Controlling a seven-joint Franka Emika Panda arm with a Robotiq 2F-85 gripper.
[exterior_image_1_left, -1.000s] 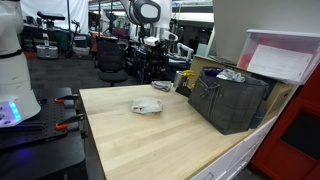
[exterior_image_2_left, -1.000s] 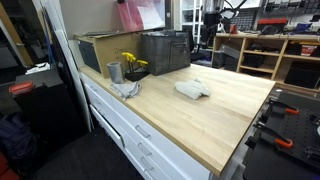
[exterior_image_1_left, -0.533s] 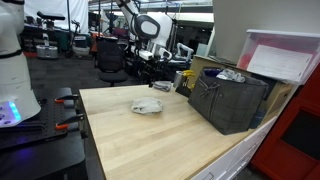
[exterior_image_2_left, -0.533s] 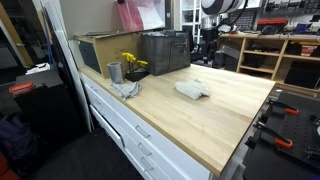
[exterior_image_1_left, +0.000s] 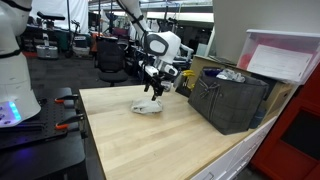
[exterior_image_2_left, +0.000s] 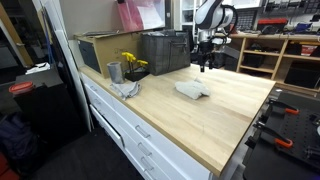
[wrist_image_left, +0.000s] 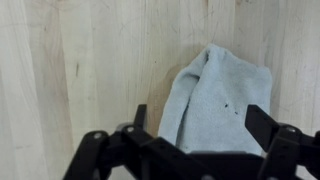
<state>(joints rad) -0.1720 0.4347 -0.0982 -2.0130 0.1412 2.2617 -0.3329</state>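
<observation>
Bare wood of the table lies open all around the grey cloth, leaving free approach from above and from every side. The dark crate closes off the wall side. The metal cup and crumpled rag stand close together.

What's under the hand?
A crumpled grey cloth on the wooden tabletop, below the open hand. The cloth's lower edge is hidden by the hand's own body.
</observation>
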